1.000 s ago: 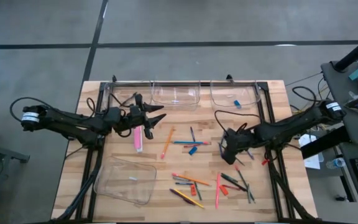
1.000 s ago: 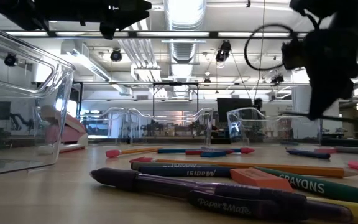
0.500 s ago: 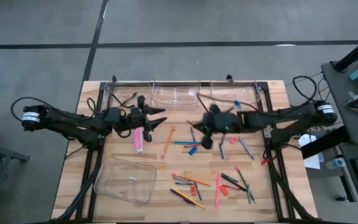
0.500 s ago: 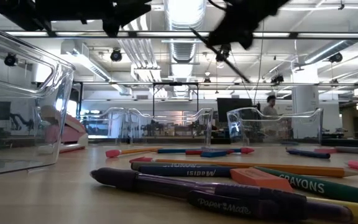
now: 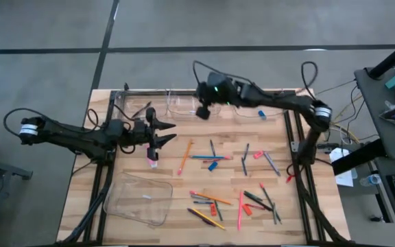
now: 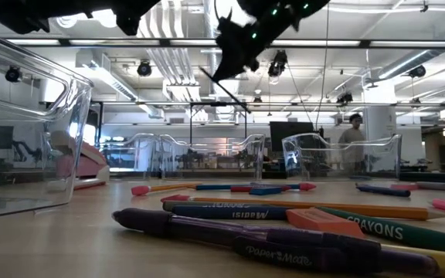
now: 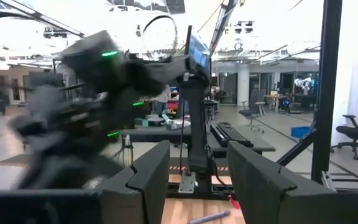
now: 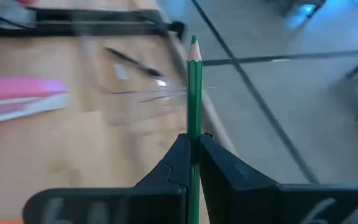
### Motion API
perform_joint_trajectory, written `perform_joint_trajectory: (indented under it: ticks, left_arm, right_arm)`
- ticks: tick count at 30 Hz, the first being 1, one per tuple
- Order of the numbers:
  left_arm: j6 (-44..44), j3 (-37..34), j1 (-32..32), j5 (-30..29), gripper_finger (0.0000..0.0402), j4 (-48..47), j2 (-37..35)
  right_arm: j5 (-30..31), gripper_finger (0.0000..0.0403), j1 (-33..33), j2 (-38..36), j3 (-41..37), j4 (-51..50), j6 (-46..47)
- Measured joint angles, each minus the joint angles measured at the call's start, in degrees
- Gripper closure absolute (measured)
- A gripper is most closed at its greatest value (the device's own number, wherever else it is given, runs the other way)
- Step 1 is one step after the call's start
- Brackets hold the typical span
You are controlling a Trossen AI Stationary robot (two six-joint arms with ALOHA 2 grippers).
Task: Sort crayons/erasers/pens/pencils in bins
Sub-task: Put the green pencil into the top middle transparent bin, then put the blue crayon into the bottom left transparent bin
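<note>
My right gripper (image 5: 201,112) reaches over the far middle bin (image 5: 194,104), high above the table, and is shut on a green pencil (image 8: 194,93). In the low view the pencil (image 6: 224,89) slants down below the gripper (image 6: 234,46). My left gripper (image 5: 170,132) hangs open at the table's left, above a pink and white object (image 5: 152,152), with nothing between its fingers (image 7: 157,177). Pencils, pens, crayons and erasers (image 5: 214,199) lie loose on the wood at the middle and right. My right gripper pinches the green pencil's shaft (image 8: 194,134) between its two fingers (image 8: 179,162). The pencil runs along the fingers, and its sharpened tip (image 8: 193,41) sticks out well past them. It is lifted clear of the table and of the bins.
Two more clear bins stand along the far edge, one at the left (image 5: 139,103) and one at the right (image 5: 259,104) with a blue piece inside. A fourth bin (image 5: 139,199) lies askew at the near left. A black frame (image 5: 293,137) borders the table.
My right gripper has swung fast from the table's right middle toward the far edge and left, rising and rolling its wrist. It stays shut on the green pencil, now high over the far middle bin. My left gripper has drawn back slightly toward the left edge.
</note>
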Motion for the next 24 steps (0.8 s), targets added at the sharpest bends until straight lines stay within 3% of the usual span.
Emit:
perform_joint_trajectory:
  ticks: [6,10,17,21,24]
  left_arm:
    - [0.4,0.0,0.0,0.0,0.0254,0.0,0.8]
    - [0.4,0.4,0.0,0.0,0.0254,0.0,0.9]
    - [1.9,1.1,0.1,-0.1,0.0254,0.2,0.9]
    - [1.5,1.6,0.1,-0.1,0.0254,1.1,0.9]
    - [1.5,1.7,0.1,-0.1,0.0254,1.2,0.9]
  right_arm:
    - [-4.9,0.0382,-7.7,8.6,8.9,-5.3,0.2]
    - [-6.8,0.0330,-9.9,12.6,14.9,-13.4,2.3]
    - [-7.2,0.0216,-9.8,17.4,27.7,-30.9,3.4]
    - [-7.2,0.0193,-7.6,17.3,32.6,-47.8,5.4]
    - [-7.2,0.0194,-4.5,15.3,31.6,-58.1,7.3]
